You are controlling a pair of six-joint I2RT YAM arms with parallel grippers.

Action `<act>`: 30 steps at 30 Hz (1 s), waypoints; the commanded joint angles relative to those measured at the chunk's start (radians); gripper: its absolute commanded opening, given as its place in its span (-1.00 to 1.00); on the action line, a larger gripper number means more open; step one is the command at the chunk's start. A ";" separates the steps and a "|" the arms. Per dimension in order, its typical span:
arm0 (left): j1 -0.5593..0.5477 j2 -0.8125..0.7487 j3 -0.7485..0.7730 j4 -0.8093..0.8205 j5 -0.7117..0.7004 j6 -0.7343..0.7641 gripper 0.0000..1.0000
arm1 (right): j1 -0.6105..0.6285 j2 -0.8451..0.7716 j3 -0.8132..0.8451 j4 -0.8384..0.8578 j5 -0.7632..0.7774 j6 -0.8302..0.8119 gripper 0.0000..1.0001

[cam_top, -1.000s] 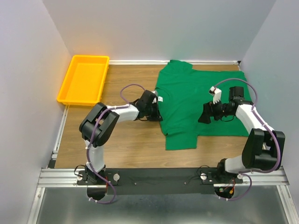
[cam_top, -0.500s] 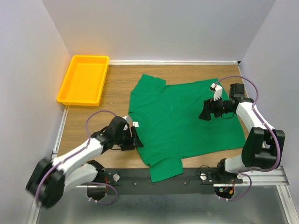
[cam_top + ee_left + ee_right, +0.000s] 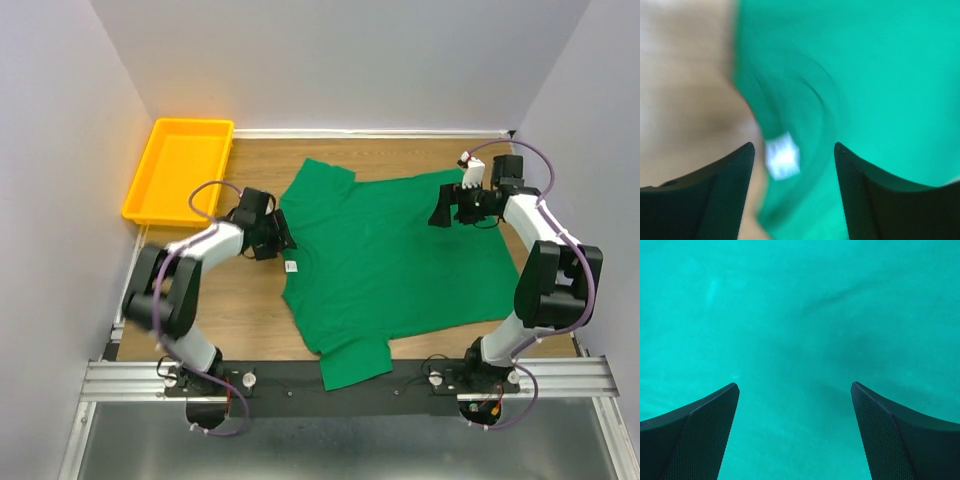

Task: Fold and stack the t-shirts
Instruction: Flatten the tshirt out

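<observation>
The emerald-green t-shirt (image 3: 390, 260) lies spread flat on the wooden table, with one sleeve (image 3: 355, 365) reaching the near edge. Its white neck label (image 3: 292, 267) shows at the collar on the left. My left gripper (image 3: 285, 241) hovers open just above the collar's left edge. The blurred left wrist view shows the label (image 3: 782, 156) between the left gripper's (image 3: 794, 150) spread fingers, holding nothing. My right gripper (image 3: 438, 214) is open over the shirt's far right part. In the right wrist view only green cloth (image 3: 800, 315) lies under the right gripper (image 3: 795, 387).
A yellow plastic tray (image 3: 180, 170) stands empty at the far left corner of the table. White walls close in the table on the left, back and right. Bare wood (image 3: 250, 310) shows left of the shirt.
The left gripper dragged the shirt by the collar toward the near left, let go and opened, then swung back up beside the collar. The right gripper drifted slightly farther back, still open.
</observation>
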 commanded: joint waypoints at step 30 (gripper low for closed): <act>0.107 0.210 0.038 -0.074 -0.008 0.318 -1.00 | -0.278 0.094 -0.257 0.086 0.549 -0.027 -0.78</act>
